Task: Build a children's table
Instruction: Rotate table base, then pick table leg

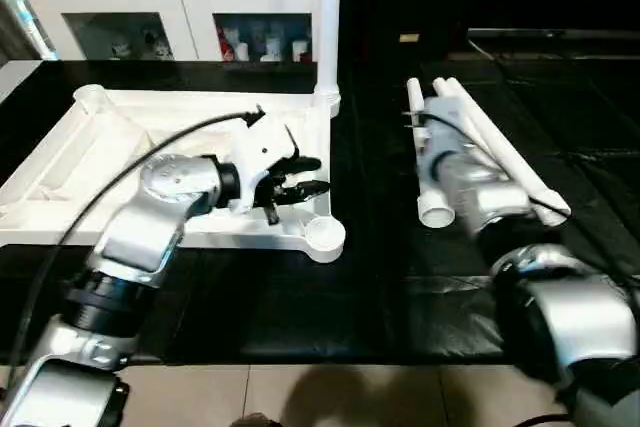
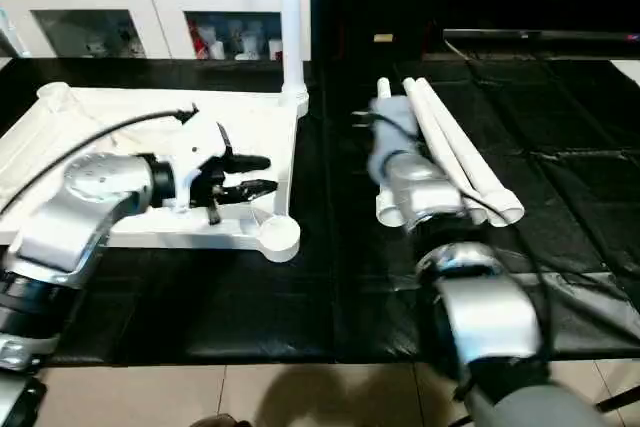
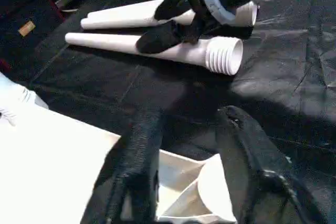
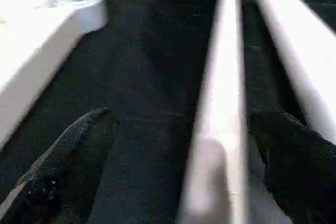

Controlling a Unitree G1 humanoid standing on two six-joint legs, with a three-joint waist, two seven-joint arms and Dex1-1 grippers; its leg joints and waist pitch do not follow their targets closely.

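your table top (image 1: pixel 120 162) lies ribbed side up on the black mat (image 1: pixel 300 297), one leg (image 1: pixel 328 27) already standing in its far corner socket, the near socket (image 1: pixel 324 234) unfilled. three loose legs (image 2: pixel 450 147) lie together on the mat to its right. the right gripper (image 4: pixel 173 166) is spread wide around the nearest one, not closed on it (so this looks like the pickup of the second leg). the left gripper (image 1: pixel 300 177) hovers over the top's near right corner, fingers apart, holding nothing. next, you close on that leg and lift.
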